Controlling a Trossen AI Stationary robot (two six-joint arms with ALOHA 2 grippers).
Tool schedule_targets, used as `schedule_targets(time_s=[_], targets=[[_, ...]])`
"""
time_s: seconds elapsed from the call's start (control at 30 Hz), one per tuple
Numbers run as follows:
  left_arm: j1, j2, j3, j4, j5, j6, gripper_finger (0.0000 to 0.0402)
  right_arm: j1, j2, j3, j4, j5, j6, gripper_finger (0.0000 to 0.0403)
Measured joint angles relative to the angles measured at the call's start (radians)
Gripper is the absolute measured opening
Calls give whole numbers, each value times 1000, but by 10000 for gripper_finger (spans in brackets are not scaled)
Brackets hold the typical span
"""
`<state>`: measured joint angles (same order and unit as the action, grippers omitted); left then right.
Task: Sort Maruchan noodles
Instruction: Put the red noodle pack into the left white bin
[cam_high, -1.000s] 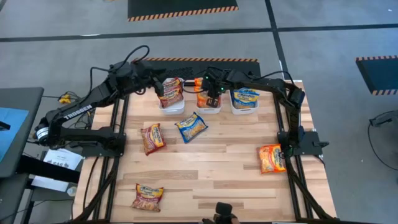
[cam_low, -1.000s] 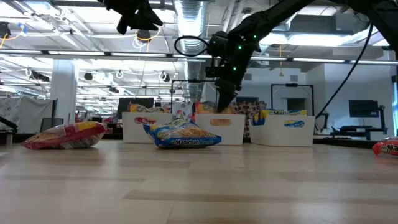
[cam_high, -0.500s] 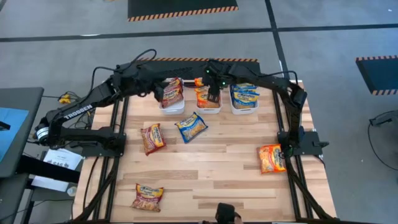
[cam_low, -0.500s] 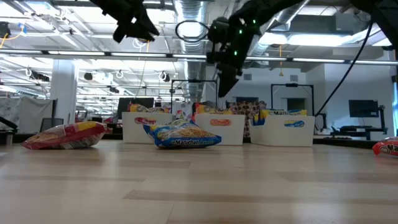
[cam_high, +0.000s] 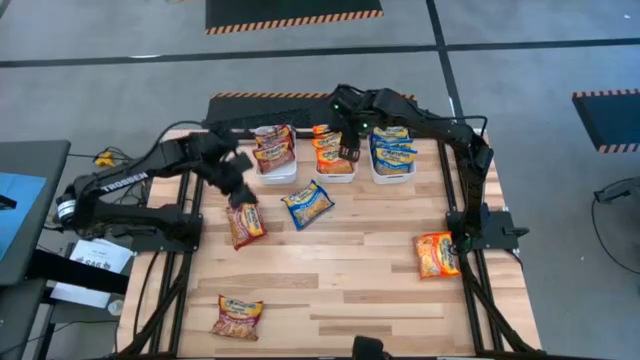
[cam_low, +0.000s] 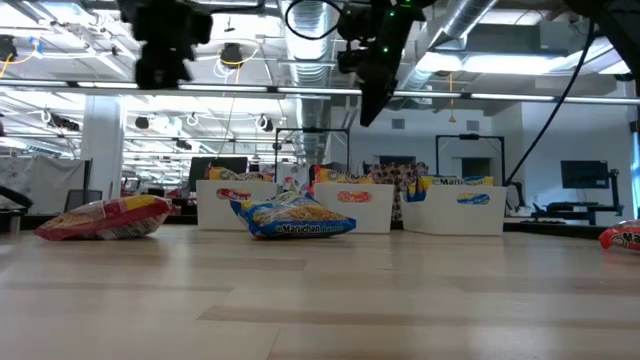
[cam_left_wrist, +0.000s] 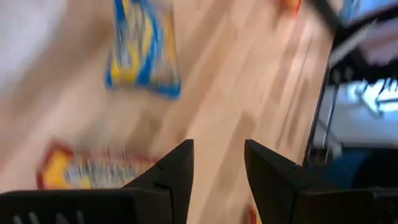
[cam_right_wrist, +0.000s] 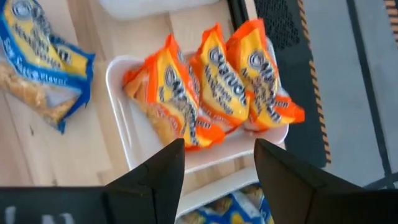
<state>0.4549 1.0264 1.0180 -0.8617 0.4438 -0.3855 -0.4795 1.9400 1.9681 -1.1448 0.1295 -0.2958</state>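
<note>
Three white bins stand in a row at the table's far edge: the left one holds maroon Maruchan noodles, the middle one orange packets, the right one blue ones. Loose packets lie flat on the table: a maroon one, a blue one, an orange one and a second maroon one. My left gripper hangs open, tilted down, high above the far end of the first maroon packet. My right gripper is open and empty high above the middle bin.
The arms' black base frames run along the left edge and right edge of the table. Bare wood lies in the middle and near part of the table.
My right gripper has risen straight up out of the middle bin, and the orange packets stay in it. My left gripper has swung from above the left bin toward the table's near left, sunk and tipped downward, and now hangs over the loose maroon packet.
</note>
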Motion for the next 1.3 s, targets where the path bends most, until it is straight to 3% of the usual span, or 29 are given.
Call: schedule_targets(time_s=[0.2, 0.53, 0.93, 1.13, 1.3], targets=[[-136, 0, -1, -189, 12, -20, 128, 18, 0, 0, -79, 0, 0, 216], [-323, 6, -103, -166, 95, -141, 153, 71, 0, 0, -95, 0, 19, 216], [-601, 6, -234, 106, -26, -371, 155, 116, 1, 0, -101, -1, 19, 216], [-736, 6, -322, 276, -36, -481, 155, 122, 2, 0, -100, -1, 32, 216], [-836, 9, -378, 394, -121, -591, 155, 121, 2, 0, -98, -1, 46, 216]])
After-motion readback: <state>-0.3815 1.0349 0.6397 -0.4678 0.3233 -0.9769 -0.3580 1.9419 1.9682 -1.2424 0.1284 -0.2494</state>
